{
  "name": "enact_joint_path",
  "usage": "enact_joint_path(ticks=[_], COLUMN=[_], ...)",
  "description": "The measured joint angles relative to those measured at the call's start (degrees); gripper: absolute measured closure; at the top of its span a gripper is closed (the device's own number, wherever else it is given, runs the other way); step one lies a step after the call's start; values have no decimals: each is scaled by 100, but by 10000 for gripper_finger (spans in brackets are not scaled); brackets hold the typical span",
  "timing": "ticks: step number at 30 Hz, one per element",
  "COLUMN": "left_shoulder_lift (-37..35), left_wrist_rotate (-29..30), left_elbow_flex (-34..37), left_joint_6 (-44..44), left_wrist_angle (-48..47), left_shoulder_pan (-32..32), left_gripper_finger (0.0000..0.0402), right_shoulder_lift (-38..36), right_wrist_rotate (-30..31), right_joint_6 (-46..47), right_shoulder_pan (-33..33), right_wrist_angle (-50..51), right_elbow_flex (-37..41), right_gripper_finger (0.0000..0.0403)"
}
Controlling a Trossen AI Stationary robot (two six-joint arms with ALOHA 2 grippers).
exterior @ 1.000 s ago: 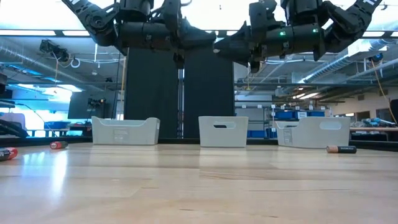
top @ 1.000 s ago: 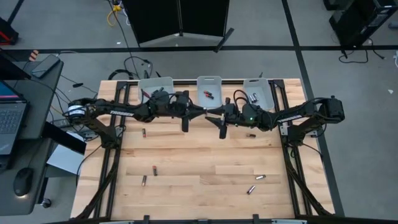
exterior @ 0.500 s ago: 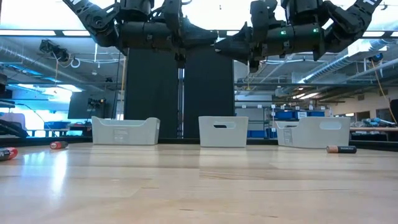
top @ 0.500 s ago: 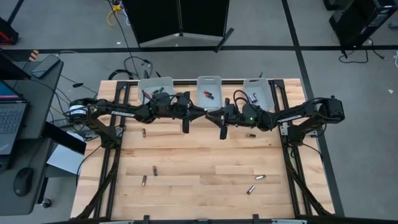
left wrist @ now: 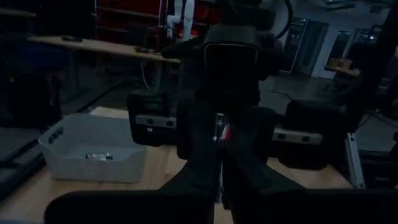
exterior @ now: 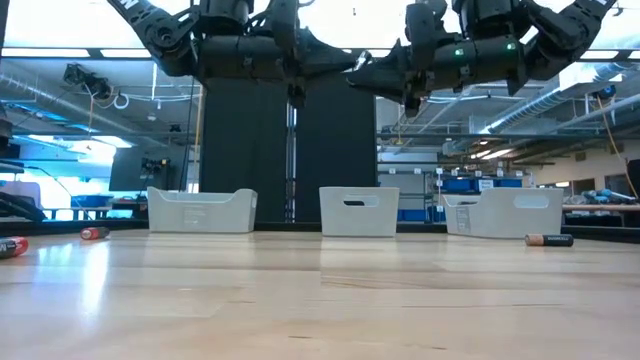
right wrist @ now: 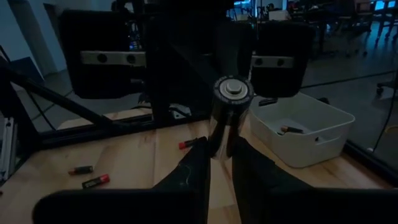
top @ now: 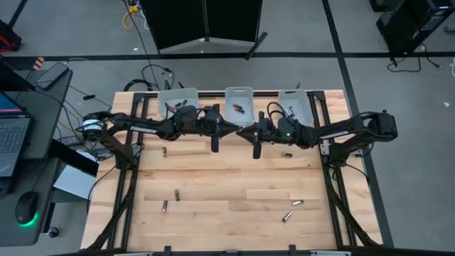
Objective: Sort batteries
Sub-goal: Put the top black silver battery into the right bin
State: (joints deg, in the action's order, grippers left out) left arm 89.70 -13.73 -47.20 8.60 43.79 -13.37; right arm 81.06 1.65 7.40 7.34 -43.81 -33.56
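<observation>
1. In the high view the table (top: pixel 227 178) fills the centre of the frame. Its lower half is mostly bare wood, and loose batteries (top: pixel 177 194) lie near its left and right edges.
2. Both arms reach in from the sides and meet at the upper centre, near the middle bin (top: pixel 239 94). In the low view they hang at the top of the frame, well above the wood.
3. The left hand (top: pixel 215 141) is clenched on a thin battery (left wrist: pixel 217 124) with a red mark.
4. The right hand (right wrist: pixel 220 152) is grasping a silver battery (right wrist: pixel 231 115), which stands upright between its fingers.
5. Three pale bins stand in a row along the upper edge of the table. The middle bin holds two red-ended batteries; the right bin (top: pixel 298 96) holds some batteries too. The left bin (top: pixel 186 94) has a dark thing inside, but I cannot tell what it is.
</observation>
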Motion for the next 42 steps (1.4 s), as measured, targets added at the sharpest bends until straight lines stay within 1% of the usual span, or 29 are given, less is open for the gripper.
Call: enact_joint_path(ticks=[5, 10, 13, 16, 20, 22, 25, 27, 31, 36, 42], left_shoulder_lift=[-30, -30, -30, -32, -32, -66, -213, -350, -590, -792, -803], left_wrist_rotate=[59, 260, 281, 282, 292, 292, 295, 308, 363, 518, 560], left_elbow_flex=[1, 9, 24, 24, 26, 27, 31, 31, 31, 63, 68], left_joint_6=[-266, -549, -560, -596, -704, -708, -812, -879, -1099, -1174, -1172], left_wrist_angle=[9, 24, 33, 56, 54, 16, -125, -317, -604, -916, -1025], left_shoulder_pan=[-11, -15, -15, -17, -17, -23, -59, -90, -103, -127, -125], left_gripper_finger=[365, 363, 362, 362, 362, 362, 362, 362, 365, 368, 369], right_shoulder_lift=[-485, -1164, -1671, -2169, -2637, -2718, -2674, -2566, -2167, -1504, -786], right_wrist_rotate=[8, 447, 844, 1244, 1692, 1726, 1737, 1684, 1319, 1062, 1007], right_joint_6=[2, 16, 159, 500, 1138, 1389, 1476, 1437, 1279, 1209, 1151], right_shoulder_pan=[137, 278, 481, 841, 1530, 1943, 2529, 2900, 3503, 4054, 4461], right_wrist_angle=[703, 1862, 2930, 4168, 5905, 6570, 7130, 7204, 7160, 7149, 7048], right_elbow_flex=[-9, -9, -9, -9, -43, -117, -171, -173, -177, -179, -209], right_gripper_finger=[347, 347, 347, 347, 347, 347, 344, 346, 348, 347, 348])
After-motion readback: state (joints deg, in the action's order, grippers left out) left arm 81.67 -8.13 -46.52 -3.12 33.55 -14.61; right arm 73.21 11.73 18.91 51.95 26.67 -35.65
